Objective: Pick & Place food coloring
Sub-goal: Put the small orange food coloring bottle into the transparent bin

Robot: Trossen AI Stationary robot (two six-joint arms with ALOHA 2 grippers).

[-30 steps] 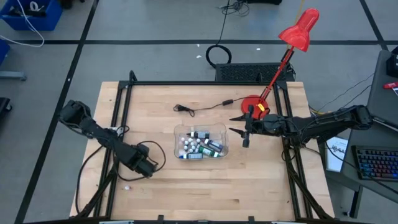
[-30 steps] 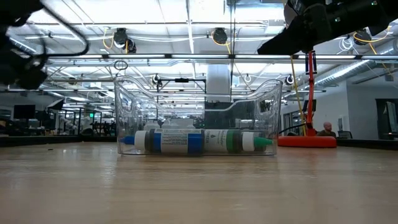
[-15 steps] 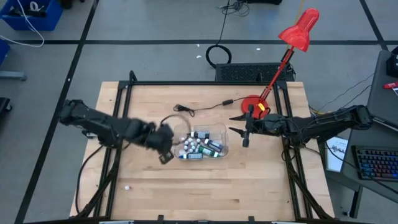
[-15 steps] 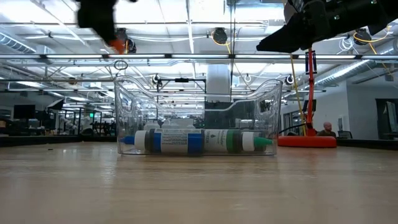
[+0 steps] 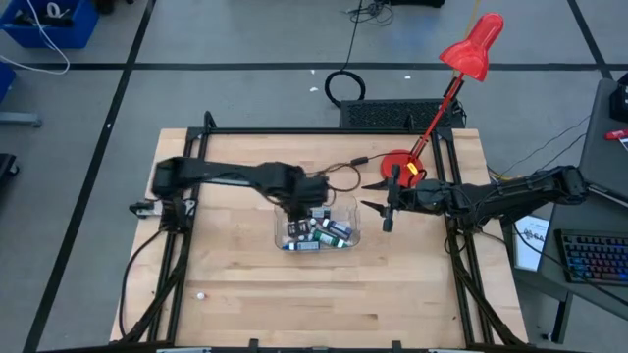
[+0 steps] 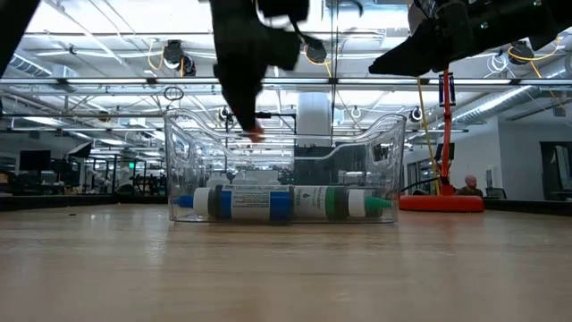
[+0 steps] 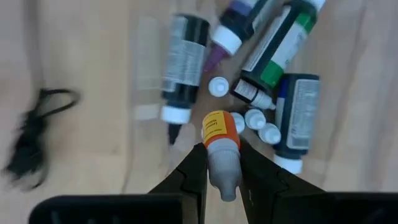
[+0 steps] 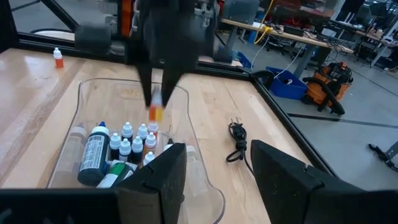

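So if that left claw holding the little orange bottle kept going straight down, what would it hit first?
Probably the small white-capped bottles standing in the clear tub. The left claw points down at them with its orange bottle leading; depth is hard to judge.

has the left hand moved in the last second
Yes. The left hand, shut on an orange-labelled bottle, has swung from the table's near-left area to above the clear tub, which stayed put.
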